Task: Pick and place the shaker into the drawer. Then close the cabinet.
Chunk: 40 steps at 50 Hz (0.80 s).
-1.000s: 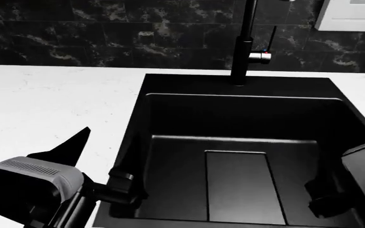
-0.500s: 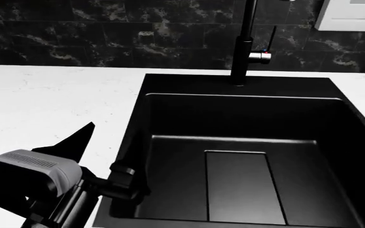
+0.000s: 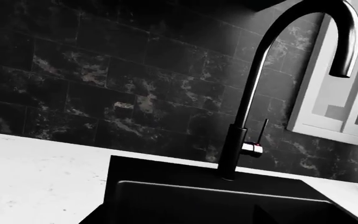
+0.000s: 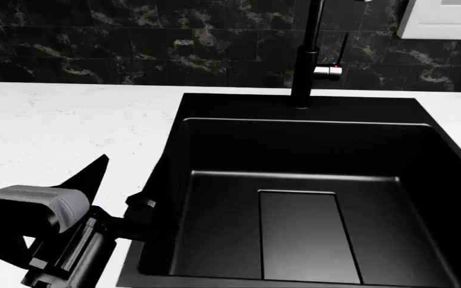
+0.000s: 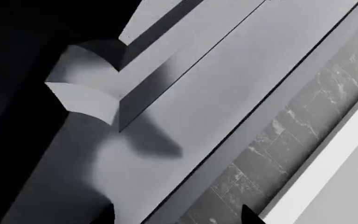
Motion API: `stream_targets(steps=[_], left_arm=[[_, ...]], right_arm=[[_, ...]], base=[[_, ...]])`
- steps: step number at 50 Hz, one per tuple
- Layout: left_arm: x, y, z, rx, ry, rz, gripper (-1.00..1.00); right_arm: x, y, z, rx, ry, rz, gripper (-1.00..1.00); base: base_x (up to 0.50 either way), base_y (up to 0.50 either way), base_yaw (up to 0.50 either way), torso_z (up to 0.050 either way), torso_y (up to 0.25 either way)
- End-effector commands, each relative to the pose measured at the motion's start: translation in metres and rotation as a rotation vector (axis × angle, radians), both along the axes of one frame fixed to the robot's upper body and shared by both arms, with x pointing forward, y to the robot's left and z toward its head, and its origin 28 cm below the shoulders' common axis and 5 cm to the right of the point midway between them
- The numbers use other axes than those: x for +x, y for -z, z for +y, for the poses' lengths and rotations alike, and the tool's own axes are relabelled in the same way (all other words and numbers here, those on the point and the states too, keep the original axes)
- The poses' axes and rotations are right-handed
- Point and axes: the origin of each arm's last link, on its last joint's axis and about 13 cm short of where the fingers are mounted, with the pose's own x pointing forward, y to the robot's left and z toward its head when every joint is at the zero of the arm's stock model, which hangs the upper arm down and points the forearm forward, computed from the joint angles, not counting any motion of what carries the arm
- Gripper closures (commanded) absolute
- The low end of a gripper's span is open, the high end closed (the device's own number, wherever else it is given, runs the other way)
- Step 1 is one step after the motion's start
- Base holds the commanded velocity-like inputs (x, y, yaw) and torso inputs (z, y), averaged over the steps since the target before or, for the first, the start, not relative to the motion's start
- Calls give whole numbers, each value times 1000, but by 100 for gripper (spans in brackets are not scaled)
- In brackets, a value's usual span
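Dark marbled tiles [image 4: 134, 36] run across the top of the head view, and below them a white speckled countertop [image 4: 54, 132] fills the left half of the frame. Set into it, centre and right, is a black sink basin [image 4: 311, 198] with a flat rectangular panel on its floor. A tall black faucet [image 4: 304, 66] rises at the basin's far rim in the upper middle, with a small chrome lever stub on its right side. A white cabinet corner [image 4: 446, 21] shows at the upper right.

My left arm [image 4: 46, 234] sits in the lower left corner, grey housing over black links, beside the basin's left rim; I cannot tell whether its gripper is released or clenched, as the fingertips are not shown clearly. Its wrist camera looks up at the curved faucet [image 3: 247, 116] against the tiles.

My right gripper is out of the head view. Its wrist camera shows slanted grey panels [image 5: 216, 93] and a pale blocky shape [image 5: 86, 95] at the upper left; the dark fingertips show at the bottom edge.

Neither the shaker nor the drawer appears in any view.
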Motion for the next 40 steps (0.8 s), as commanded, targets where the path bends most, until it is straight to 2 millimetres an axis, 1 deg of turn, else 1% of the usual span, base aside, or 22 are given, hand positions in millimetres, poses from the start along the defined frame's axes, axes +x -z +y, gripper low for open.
stream_targets(steps=[1, 6, 10, 13, 17, 21, 25, 32, 33, 34, 35, 37, 40], left_arm=[[2, -2, 10, 9, -86, 6, -100], [2, -3, 12, 12, -107, 3, -100], [0, -6, 16, 10, -139, -1, -100], [0, -6, 22, 4, -182, 3, -100], [4, -2, 30, -8, -249, 14, -100], [13, 1, 35, -11, -284, 28, -100], [18, 4, 34, -12, -281, 41, -100], [14, 3, 28, -13, -239, 38, -100], [14, 2, 26, -13, -230, 37, -100], [14, 2, 25, -14, -219, 34, -100], [14, 1, 23, -14, -206, 31, -100], [14, -2, 19, -13, -182, 21, -100], [13, -6, 13, -11, -147, 5, -100]], right_arm=[[69, 31, 54, -57, -66, 255, -100], [79, 38, 61, -66, -133, 289, -100], [92, 50, 68, -74, -192, 310, -100], [99, 56, 73, -100, -231, 322, -100], [99, 56, 73, -100, -231, 322, -100], [99, 56, 73, -100, -231, 322, -100], [99, 56, 73, -100, -231, 322, -100], [99, 56, 73, -100, -231, 322, -100], [100, 53, 83, -194, -294, 255, -100], [97, 50, 88, -223, -313, 259, -100], [92, 44, 91, -216, -365, 241, -100], [80, 31, 95, -250, -375, 176, -100], [50, 11, 101, -254, -374, 94, -100]], base=[[18, 9, 21, 10, 0], [18, 10, 22, 4, 0], [19, 12, 24, 3, 0], [20, 13, 26, 3, 0], [25, 14, 29, 5, 0], [30, 16, 33, 5, 0], [31, 17, 35, 5, 0], [32, 18, 37, 4, 0], [32, 18, 38, 10, 0], [36, 19, 39, 0, 0], [35, 19, 39, 10, 0], [35, 19, 38, 0, 0], [35, 20, 39, 7, 0]])
